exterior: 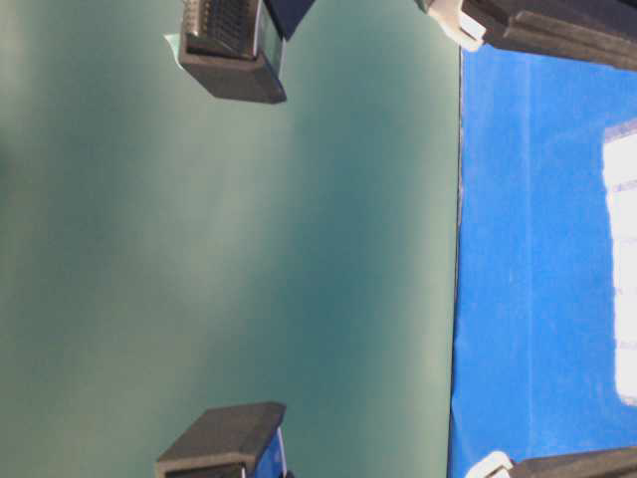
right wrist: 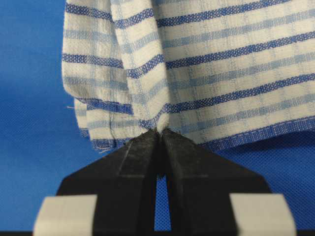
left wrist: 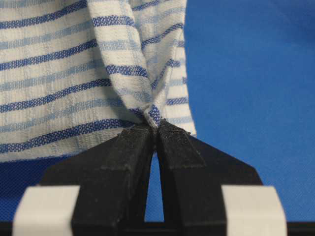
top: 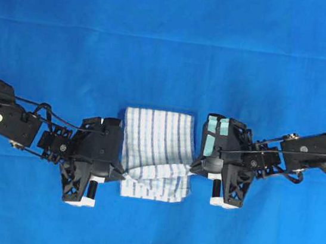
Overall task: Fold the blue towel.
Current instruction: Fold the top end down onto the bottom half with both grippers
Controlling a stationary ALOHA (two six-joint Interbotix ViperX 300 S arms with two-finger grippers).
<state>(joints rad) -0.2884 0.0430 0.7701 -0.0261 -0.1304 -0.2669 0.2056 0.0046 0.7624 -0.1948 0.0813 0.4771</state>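
blue towel (top: pixel 158 151) spans between left gripper (top: pixel 121 172) and right gripper (top: pixel 193 167), each pinching a near-edge corner, far edge lying away on the table cloth (top: pixel 172 51)

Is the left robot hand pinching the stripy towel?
Yes. The left wrist view shows the left gripper with its fingers shut on a bunched fold of the blue towel.

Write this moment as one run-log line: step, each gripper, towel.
step: folding | left gripper: shut on towel | right gripper: shut on towel | towel: bunched between arms on blue table cover
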